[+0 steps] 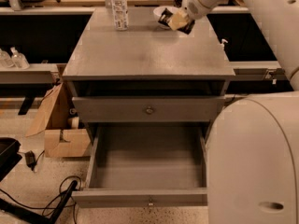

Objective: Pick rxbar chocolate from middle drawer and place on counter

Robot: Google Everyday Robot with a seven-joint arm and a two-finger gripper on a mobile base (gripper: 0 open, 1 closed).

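My gripper (177, 20) is over the far right part of the counter (140, 52), at the end of the white arm that comes in from the upper right. It is shut on the rxbar chocolate (165, 17), a black wrapper that sticks out on both sides of the tan fingers (175, 19). The bar is tilted and is held well above the counter top, next to the white bowl. The middle drawer (140, 198) is pulled out below and I see only its bare grey floor.
A clear water bottle (119, 8) stands at the counter's far left. A white bowl (161, 9) sits behind the gripper. The upper drawer front (149, 109) is closed. A cardboard box (60, 134) and cables lie on the floor at left. My white body (254, 162) fills the right foreground.
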